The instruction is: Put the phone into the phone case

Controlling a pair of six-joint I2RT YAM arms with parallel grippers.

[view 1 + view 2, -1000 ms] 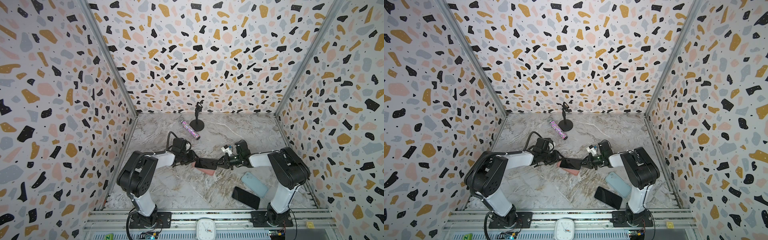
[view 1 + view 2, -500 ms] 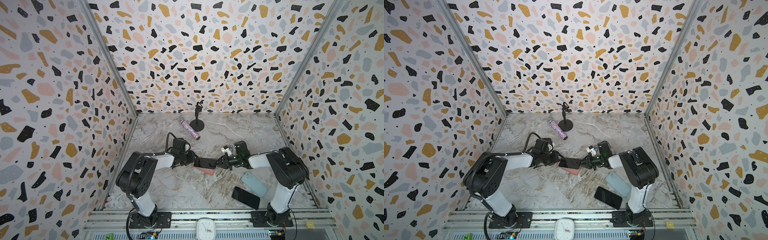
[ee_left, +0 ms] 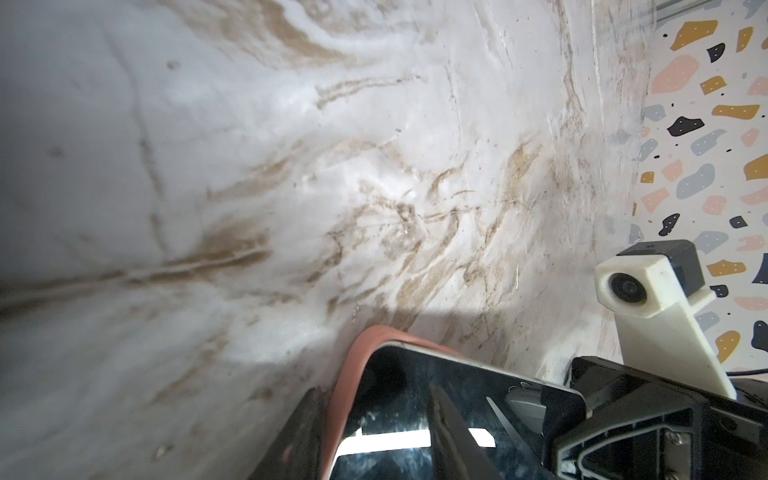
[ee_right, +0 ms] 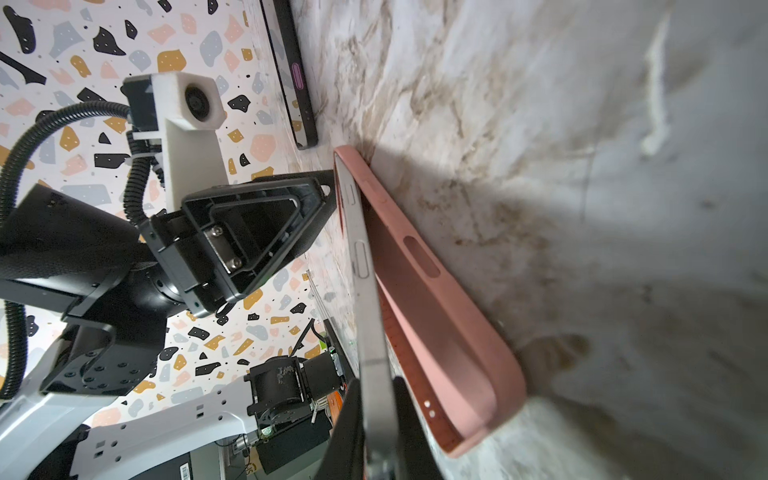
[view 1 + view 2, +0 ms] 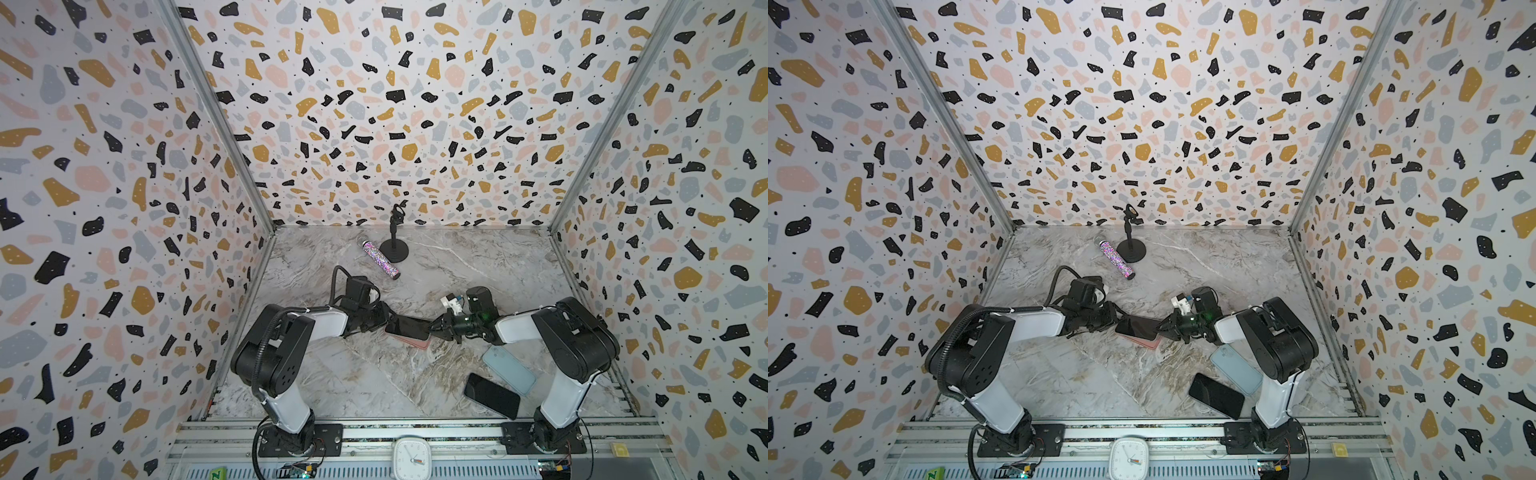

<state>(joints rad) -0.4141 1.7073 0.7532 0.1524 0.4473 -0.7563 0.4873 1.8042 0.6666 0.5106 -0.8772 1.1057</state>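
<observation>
The pink phone case (image 5: 417, 342) (image 5: 1149, 343) lies on the marble table between both arms. A black-screened phone (image 5: 408, 328) (image 5: 1137, 328) with a silver edge rests tilted over it, its left end down in the case and its right end raised. My right gripper (image 5: 432, 326) (image 5: 1161, 326) (image 4: 378, 401) is shut on the phone's (image 4: 365, 257) right end, clear of the case (image 4: 419, 299). My left gripper (image 5: 388, 322) (image 5: 1118, 322) (image 3: 370, 401) is clamped over the left end. One of its fingers is beside the case (image 3: 348, 374) and the other is on the phone screen (image 3: 415, 386).
A light blue case (image 5: 509, 370) and a second black phone (image 5: 491, 395) lie front right, by the right arm's base. A glittery tube (image 5: 380, 259) and a black stand (image 5: 395, 248) sit at the back. A white clock (image 5: 411, 457) stands on the front rail. Patterned walls enclose three sides.
The right gripper has edged slightly left with the phone's raised end. Both grippers keep their holds.
</observation>
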